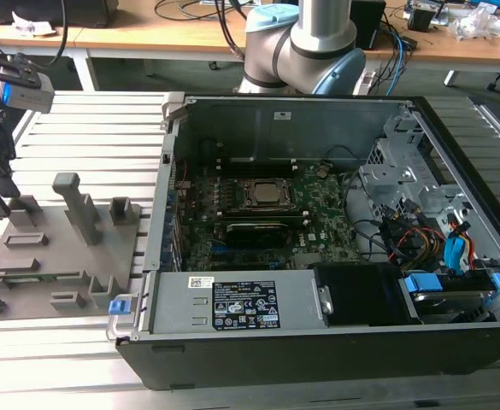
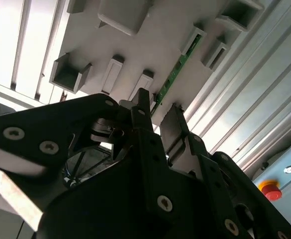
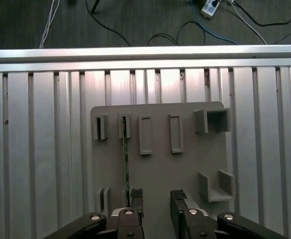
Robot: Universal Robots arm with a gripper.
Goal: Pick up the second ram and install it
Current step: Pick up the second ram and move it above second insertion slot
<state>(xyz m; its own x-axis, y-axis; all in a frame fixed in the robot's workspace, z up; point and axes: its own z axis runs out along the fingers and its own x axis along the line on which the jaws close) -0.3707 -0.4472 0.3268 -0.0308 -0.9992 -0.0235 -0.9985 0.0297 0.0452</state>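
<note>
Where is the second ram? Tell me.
In the first wrist view, the ram stands on edge in the grey holder plate, close by the open gripper.

A slatted aluminium table is carrying two things in the exterior view. A grey fixture plate with raised holders is lying flat on the slats at the exterior view's left, in the frame's lower left. An open computer case is resting just beside it, filling the centre and right.

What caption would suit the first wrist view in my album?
Open gripper over the grey holder plate, beside the second ram standing on edge.
</note>
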